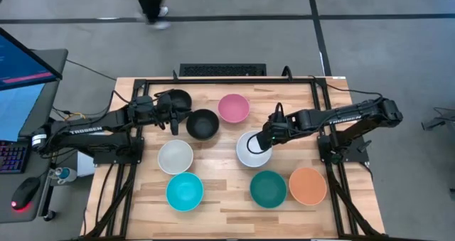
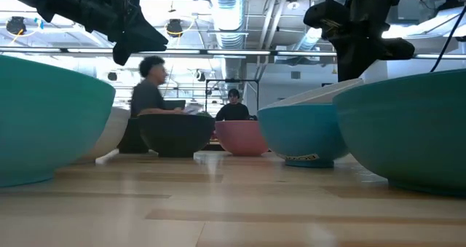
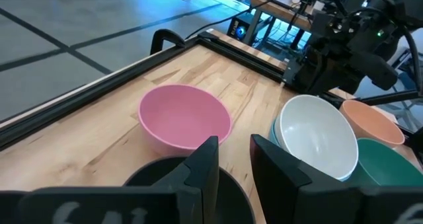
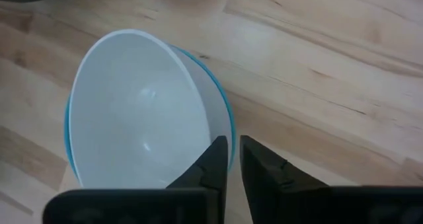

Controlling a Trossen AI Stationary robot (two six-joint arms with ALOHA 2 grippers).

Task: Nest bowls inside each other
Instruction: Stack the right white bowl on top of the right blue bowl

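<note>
My right gripper (image 1: 269,139) (image 4: 234,156) is slightly open at the rim of a white bowl (image 1: 252,149) that sits tilted inside a cyan bowl (image 4: 230,121) (image 2: 298,134) mid-table. My left gripper (image 1: 173,121) (image 3: 234,161) is slightly open and hovers over a black bowl (image 1: 202,124) (image 3: 165,184). A second black bowl (image 1: 179,99) lies beside it, toward the far edge. A pink bowl (image 1: 233,107), a second white bowl (image 1: 175,156), a second cyan bowl (image 1: 185,191), a teal-green bowl (image 1: 268,188) and an orange bowl (image 1: 308,185) each stand alone on the table. My right gripper straddles the white bowl's rim (image 4: 221,128) on its right-hand side, one finger (image 4: 213,159) over the inside and one outside, coming from above and the right. Whether the cyan bowl's rim is also between the fingers, I cannot tell. The white bowl leans in the cyan bowl.
A black metal frame (image 1: 213,79) runs along the table's far edge, and the arm bases stand at the left and right sides. Bare wood lies along the near edge (image 1: 227,223). People (image 2: 149,94) sit in the room beyond the table.
</note>
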